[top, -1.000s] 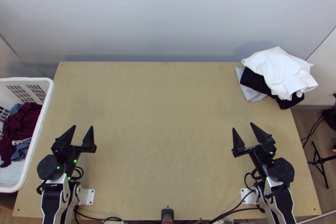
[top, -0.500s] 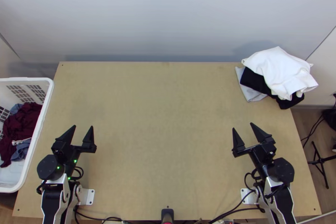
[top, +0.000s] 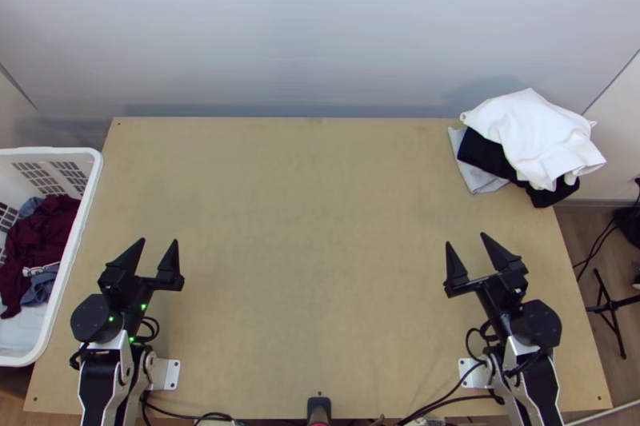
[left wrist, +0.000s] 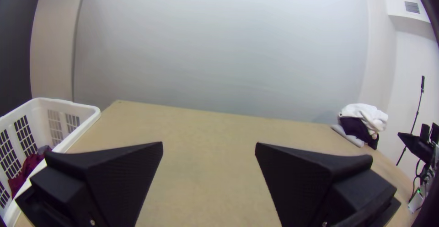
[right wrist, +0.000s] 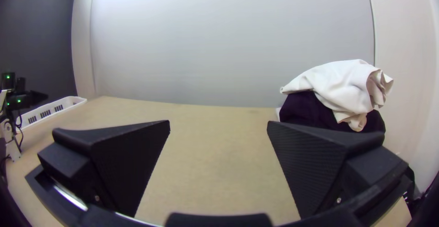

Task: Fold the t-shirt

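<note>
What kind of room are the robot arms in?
It looks like a robot workshop or lab set up for laundry practice: two grippers, left and right, over a wooden table, a basket of clothes, and piled cloths.

Right claw (top: 466,239) shifted slightly, toward the robot's right

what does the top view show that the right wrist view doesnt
Top view: maroon cloth and faded blue cloth bunched inside the white plastic laundry basket.
Right wrist view: a dark grey wall.
Both: that basket, the light wooden table, bunched white cloth atop black cloth, the open right pincer.
</note>
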`<state>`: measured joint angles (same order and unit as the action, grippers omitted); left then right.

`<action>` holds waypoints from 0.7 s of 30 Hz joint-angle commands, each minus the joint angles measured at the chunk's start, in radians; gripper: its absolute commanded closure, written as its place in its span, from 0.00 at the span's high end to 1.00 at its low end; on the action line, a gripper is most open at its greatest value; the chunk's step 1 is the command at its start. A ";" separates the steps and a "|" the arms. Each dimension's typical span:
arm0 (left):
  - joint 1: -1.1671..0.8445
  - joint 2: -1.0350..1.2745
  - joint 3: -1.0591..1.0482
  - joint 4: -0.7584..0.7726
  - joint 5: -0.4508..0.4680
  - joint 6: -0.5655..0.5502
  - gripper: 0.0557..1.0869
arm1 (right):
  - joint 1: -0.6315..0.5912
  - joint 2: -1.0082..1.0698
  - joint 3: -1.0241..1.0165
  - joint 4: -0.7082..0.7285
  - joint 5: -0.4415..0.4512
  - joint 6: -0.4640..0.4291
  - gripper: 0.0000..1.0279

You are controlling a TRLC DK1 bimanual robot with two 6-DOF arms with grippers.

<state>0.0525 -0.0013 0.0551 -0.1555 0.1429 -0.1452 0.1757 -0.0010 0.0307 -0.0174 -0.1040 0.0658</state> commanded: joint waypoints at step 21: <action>-0.077 0.003 0.114 -0.013 -0.077 0.047 0.95 | -0.067 0.059 0.146 0.022 0.079 -0.024 0.96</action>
<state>-0.0681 -0.0021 0.0860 -0.1486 0.0731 -0.1104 0.1284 0.0013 0.0776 -0.0212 -0.0341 0.0322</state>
